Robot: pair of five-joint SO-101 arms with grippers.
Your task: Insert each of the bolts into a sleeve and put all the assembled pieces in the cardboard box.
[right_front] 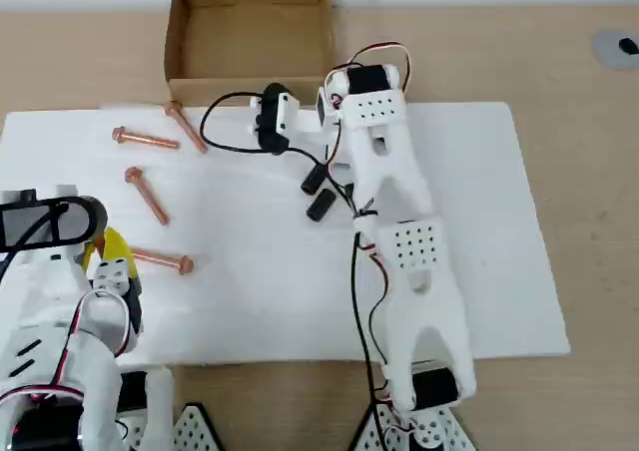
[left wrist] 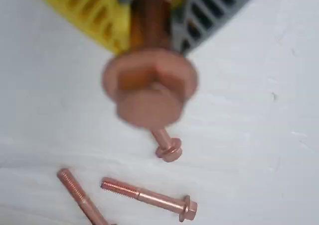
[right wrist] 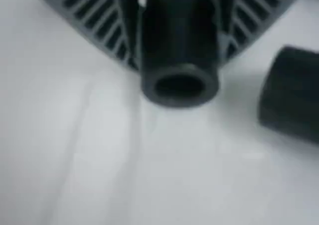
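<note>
Bolt pinched in L gripper, shank mostly hidden; sleeve pinched in R gripper; 2nd sleeve cut off.

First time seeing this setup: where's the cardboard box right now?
In the high view, the cardboard box sits open at the far side, just beyond the white mat, with a copper bolt lying by its front left corner.

Copper bolts, black sleeves — white sheet, brown cardboard box.
</note>
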